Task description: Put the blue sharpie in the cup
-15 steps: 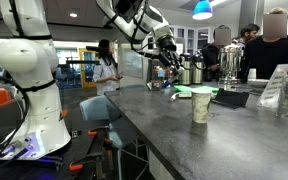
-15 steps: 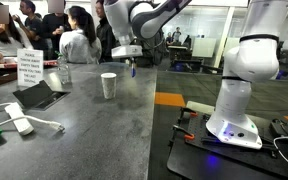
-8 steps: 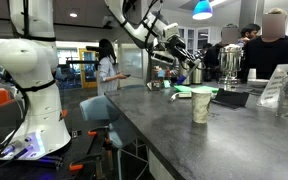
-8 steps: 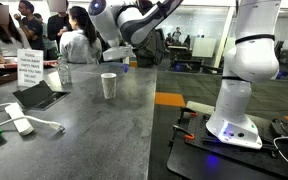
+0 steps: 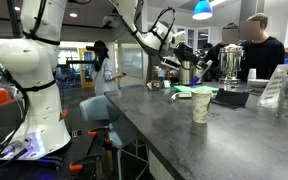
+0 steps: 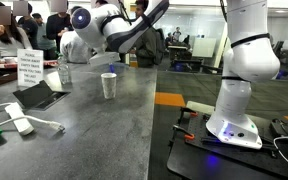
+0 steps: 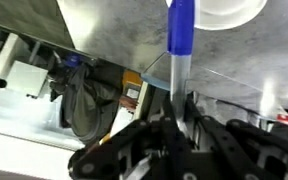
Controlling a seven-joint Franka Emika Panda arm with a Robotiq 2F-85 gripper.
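The jaws gripped the blue sharpie above the counter, mid-carry. Next, I judged, it needed centring over the cup.

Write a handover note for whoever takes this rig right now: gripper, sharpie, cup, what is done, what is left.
Gripper: shut on the blue sharpie, gripped at one end with the blue cap sticking out, in the air above the grey counter.
Cup: upright on the counter. In the wrist view its white rim shows just beside the sharpie's free end.
Done: the sharpie is picked up and near the cup.
Left: the sharpie is not yet in the cup. Centre it over the cup's mouth, lower it and open the gripper.
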